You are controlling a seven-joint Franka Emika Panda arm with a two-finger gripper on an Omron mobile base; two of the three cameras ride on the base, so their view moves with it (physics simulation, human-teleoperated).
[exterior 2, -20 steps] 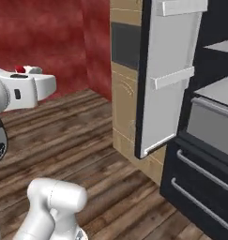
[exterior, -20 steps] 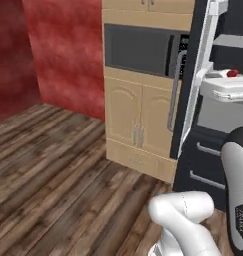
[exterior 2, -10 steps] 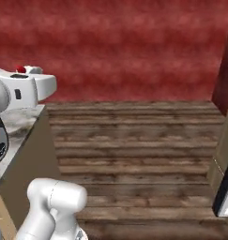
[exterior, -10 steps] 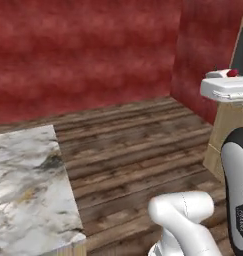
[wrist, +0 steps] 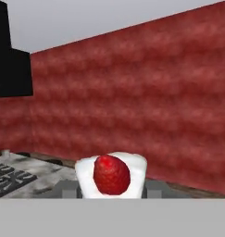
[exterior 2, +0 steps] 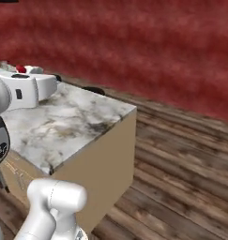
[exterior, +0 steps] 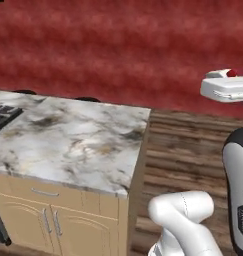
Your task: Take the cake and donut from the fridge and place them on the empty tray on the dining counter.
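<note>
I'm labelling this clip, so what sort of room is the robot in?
Most likely a home kitchen: a marbled stone counter on tan cabinet doors, a stove grate at its far end, red walls, and a wood plank floor.

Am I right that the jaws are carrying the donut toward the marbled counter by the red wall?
Not quite. What sits between the jaws is the cake, a white slice with a red topping, plain in the hand view; it is no donut. The rest holds: the marbled counter lies ahead, with the red wall behind it.

Cake [wrist: 111,178] hiding tool fingertips, dining counter [exterior: 73,140] cut off – left edge
</note>
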